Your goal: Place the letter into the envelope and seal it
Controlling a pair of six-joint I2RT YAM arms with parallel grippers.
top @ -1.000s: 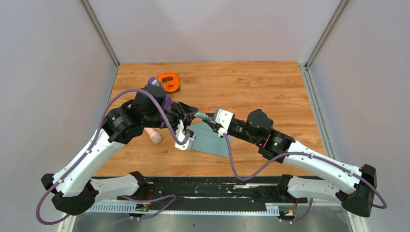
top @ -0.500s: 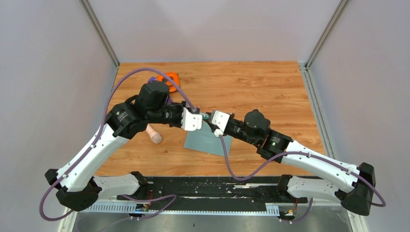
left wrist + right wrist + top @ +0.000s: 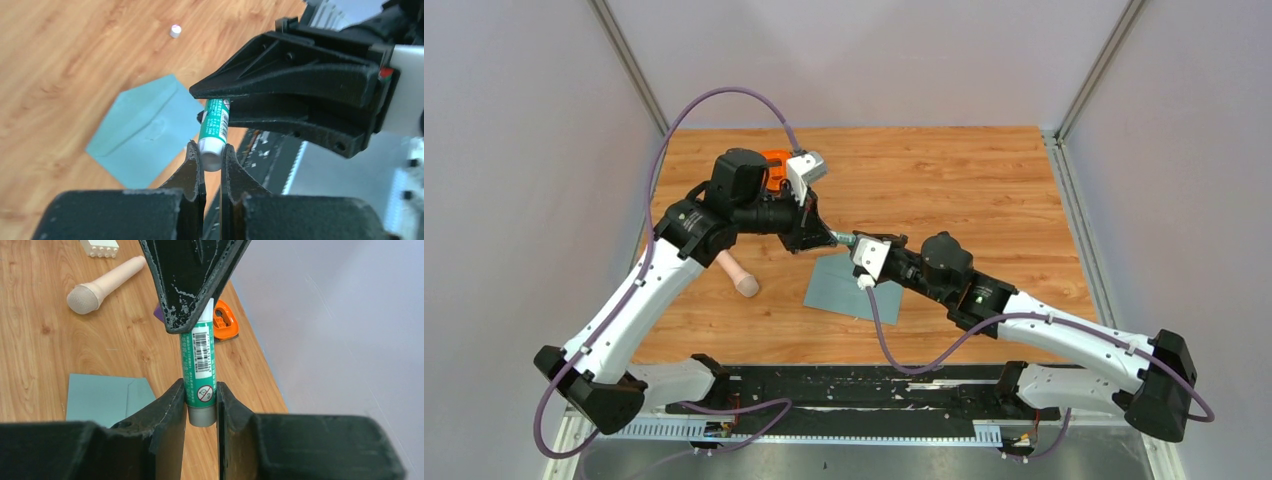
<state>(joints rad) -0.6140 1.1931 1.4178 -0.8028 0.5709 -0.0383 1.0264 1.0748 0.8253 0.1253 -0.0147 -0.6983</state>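
The grey-teal envelope [image 3: 854,290] lies flat on the desk [image 3: 984,190], below both hands; the letter is not visible, perhaps already inside. The left hand [image 3: 211,152] and the right hand [image 3: 200,395] are each clamped on one end of a green glue stick [image 3: 199,360]. The envelope is thin, light, probably slippery paper; take it at the flap edge.

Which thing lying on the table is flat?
The grey-teal paper envelope; the beige toy microphone and orange plastic piece are chunky, not flat.
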